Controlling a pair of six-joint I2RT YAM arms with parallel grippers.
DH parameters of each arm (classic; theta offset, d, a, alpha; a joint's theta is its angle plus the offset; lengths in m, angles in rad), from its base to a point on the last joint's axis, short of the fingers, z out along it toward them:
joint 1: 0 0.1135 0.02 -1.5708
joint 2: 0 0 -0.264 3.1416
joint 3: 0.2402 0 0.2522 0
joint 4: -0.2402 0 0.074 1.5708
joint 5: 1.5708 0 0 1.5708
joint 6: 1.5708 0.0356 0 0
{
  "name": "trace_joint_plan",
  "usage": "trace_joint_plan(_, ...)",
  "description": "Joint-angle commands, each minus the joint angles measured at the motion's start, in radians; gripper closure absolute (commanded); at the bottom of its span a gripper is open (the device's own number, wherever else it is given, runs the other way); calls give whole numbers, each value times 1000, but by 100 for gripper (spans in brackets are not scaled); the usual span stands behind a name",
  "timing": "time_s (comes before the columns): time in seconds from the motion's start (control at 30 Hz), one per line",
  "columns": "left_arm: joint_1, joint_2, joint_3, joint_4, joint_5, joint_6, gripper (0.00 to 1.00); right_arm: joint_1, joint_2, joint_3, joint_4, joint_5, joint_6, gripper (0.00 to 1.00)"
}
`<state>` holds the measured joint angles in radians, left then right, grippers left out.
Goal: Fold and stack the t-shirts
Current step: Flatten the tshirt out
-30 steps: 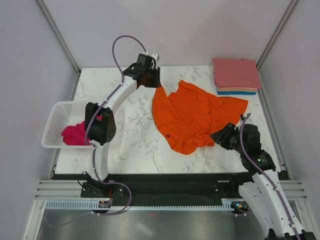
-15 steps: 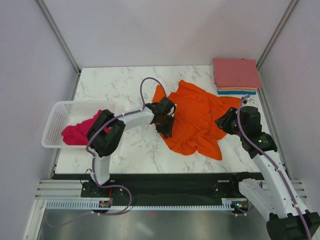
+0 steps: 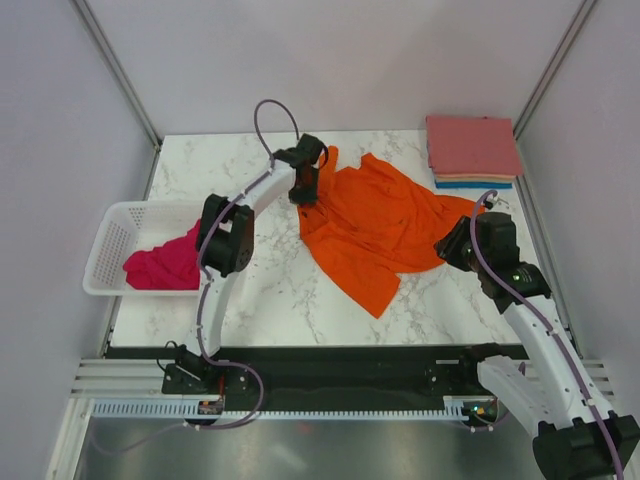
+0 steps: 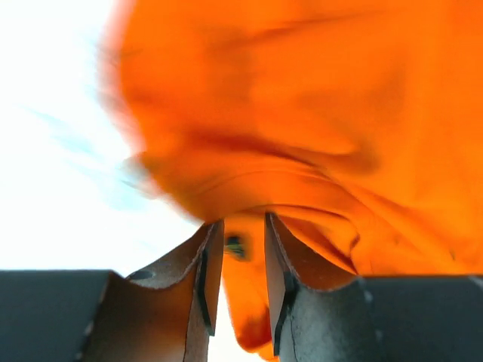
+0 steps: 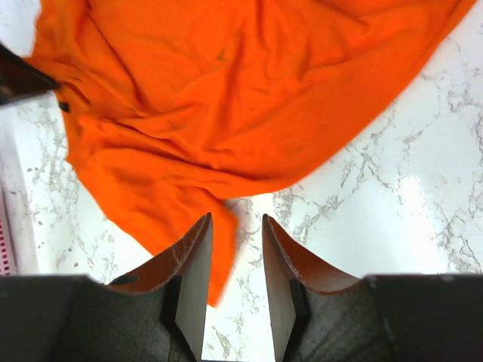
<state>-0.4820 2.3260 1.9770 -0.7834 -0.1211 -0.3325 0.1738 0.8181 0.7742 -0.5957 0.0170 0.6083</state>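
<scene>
The bright orange t-shirt point(image 3: 375, 225) lies spread and crumpled on the marble table, its lower tip pointing to the front. My left gripper point(image 3: 305, 192) is at the shirt's far left edge. In the left wrist view its jaws point(image 4: 241, 222) are partly open over a fold of the orange cloth point(image 4: 302, 113). My right gripper point(image 3: 447, 243) hovers at the shirt's right edge. In the right wrist view it point(image 5: 235, 219) is open and empty above the table, with the orange shirt point(image 5: 226, 98) lying ahead of it. The magenta-pink shirt point(image 3: 160, 265) sits bunched in the basket.
A white plastic basket point(image 3: 110, 235) stands at the table's left edge. A folded stack point(image 3: 470, 148) with salmon-pink on top, then peach and blue, sits at the back right corner. Metal frame posts and grey walls border the table.
My left gripper moved from the shirt's left middle back toward the far edge, dragging the orange cloth with it. The shirt's front tip shifted left. The right gripper barely moved.
</scene>
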Motion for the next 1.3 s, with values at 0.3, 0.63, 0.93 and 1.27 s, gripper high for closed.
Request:
trace_joint_plan(0.3, -174, -506, -379, 113, 194, -20, 62, 3, 71, -62, 66, 20, 18, 60)
trace_joint_plan(0.63, -388, -460, -632, 320, 336, -183, 71, 1, 67, -62, 73, -14, -16, 65)
trace_joint_plan(0.93, -386, -395, -753, 262, 203, -186, 72, 3, 56, -66, 45, -14, -5, 64)
trace_joint_plan(1.27, -147, -525, -853, 119, -55, -91, 70, 3, 38, -90, 39, -58, 18, 64)
